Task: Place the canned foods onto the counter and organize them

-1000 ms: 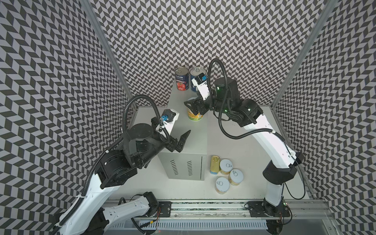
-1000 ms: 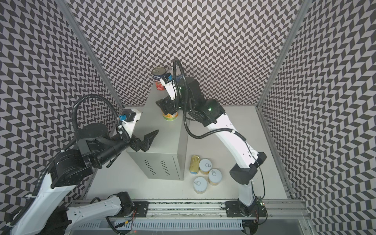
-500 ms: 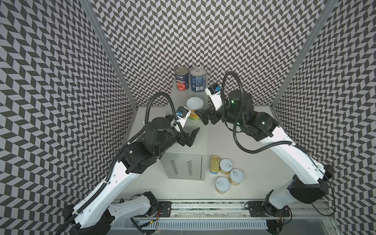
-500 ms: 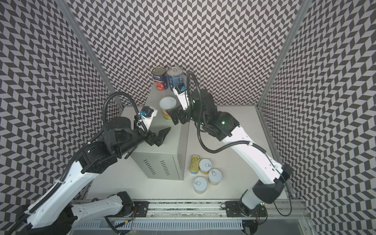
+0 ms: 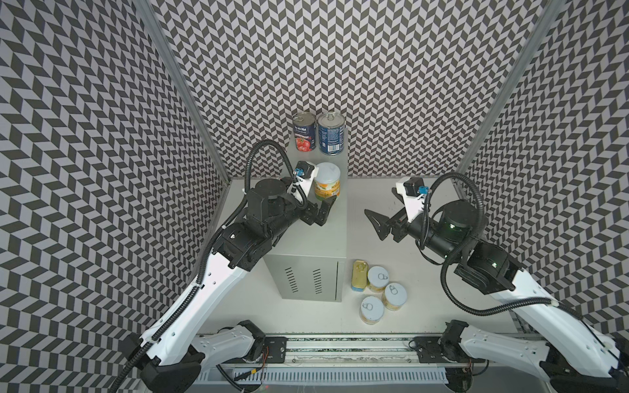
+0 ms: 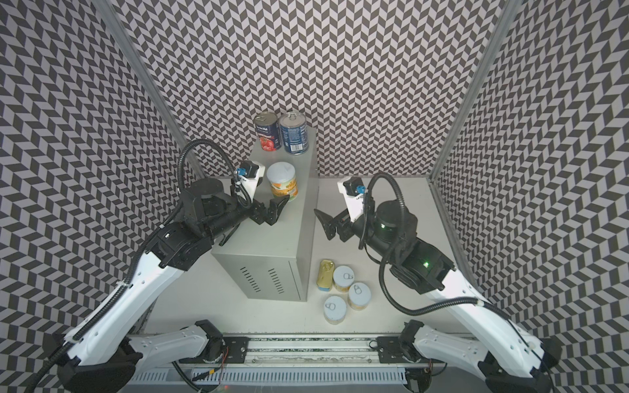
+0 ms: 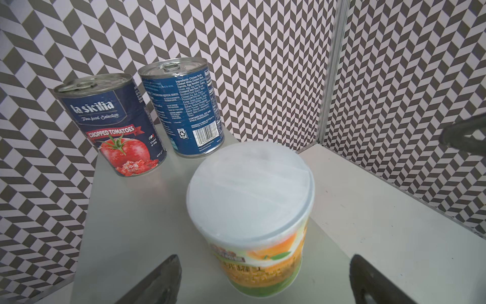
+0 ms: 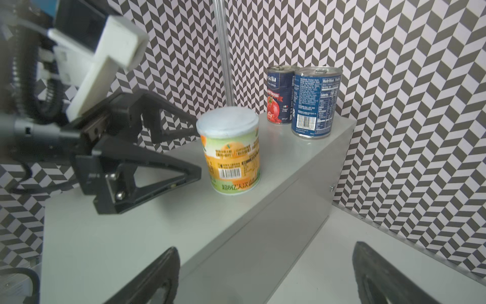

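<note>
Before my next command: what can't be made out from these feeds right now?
- Contact between left gripper and the fruit can on the counter: right wrist view shows a fingertip ending at the can's edge; left wrist view's frame edge crops both fingertips.
- Counter's left edge: under the left arm in both top views.
- SPAM tin and three table cans: mostly lids in top views, labels unreadable; absent from wrist views.

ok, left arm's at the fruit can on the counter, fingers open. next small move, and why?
Probably ease the left gripper forward until its fingers straddle the fruit can. They stand open, tips just short of its sides, and the can sits alone on the counter, apart from the two tall cans at its back.
</note>
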You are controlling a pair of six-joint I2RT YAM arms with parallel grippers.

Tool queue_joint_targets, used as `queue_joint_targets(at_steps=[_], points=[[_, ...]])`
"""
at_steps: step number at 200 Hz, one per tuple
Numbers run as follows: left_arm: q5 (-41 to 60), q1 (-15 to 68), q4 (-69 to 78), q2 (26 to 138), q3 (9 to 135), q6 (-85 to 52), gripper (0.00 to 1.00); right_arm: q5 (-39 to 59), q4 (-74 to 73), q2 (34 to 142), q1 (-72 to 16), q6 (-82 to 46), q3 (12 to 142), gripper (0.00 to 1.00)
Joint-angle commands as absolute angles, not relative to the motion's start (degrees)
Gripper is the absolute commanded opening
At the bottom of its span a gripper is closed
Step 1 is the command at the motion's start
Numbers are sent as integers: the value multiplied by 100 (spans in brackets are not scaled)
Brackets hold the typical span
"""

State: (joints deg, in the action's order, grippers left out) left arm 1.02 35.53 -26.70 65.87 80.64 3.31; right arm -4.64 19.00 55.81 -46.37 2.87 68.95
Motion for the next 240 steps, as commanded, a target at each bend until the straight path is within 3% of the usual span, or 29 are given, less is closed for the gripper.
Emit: queue_joint_targets(at_steps=[1,85,121,164,240], points=[[403,3443,-2247,6682,8290,339,99,-115,1355,5249,-4652,430,6528,99],[730,3192,-1589,7174,8376,229,93,233,1127,4920,-4652,490,5805,99],[806,2980,-1411,7278,8376,187,83,285,1047,4928,-4656,466,5698,99],[648,2773,-1224,7219,8303,322,78,385,950,5086,-4651,435,5717,99],[1314,1782,-769,7454,8521,757,76,501,737,5436,-4653,187,5988,99]])
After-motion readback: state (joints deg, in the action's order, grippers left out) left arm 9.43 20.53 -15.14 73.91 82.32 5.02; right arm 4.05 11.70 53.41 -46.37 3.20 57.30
